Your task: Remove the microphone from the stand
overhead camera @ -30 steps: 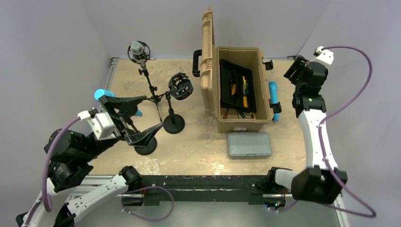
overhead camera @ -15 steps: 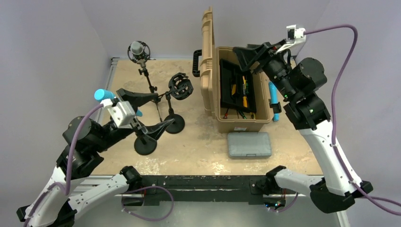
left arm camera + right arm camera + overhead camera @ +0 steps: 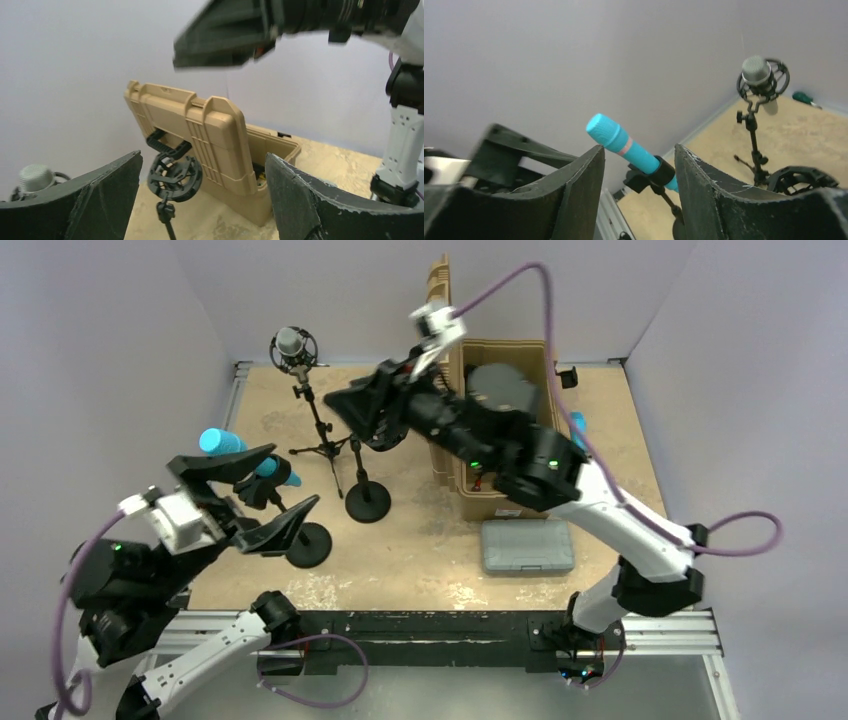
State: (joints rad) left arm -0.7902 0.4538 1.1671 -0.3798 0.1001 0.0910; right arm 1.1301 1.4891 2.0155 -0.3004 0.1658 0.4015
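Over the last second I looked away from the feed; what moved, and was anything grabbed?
The right gripper swung from the far right corner leftward across the toolbox toward the stands. The left gripper shifted only slightly and is open near the blue microphone. Nothing was grabbed. The microphone, stands and toolbox stayed put.

Top external: fixed, high behind the arm bases, looking steeply down on the whole tabletop. Left wrist: low and close, looking out through the left pincer toward the tan case. Right wrist looks through the right pincer leftward at the blue microphone. Both wrist views share the grey microphone and the empty shock mount, and the top view holds all of these.
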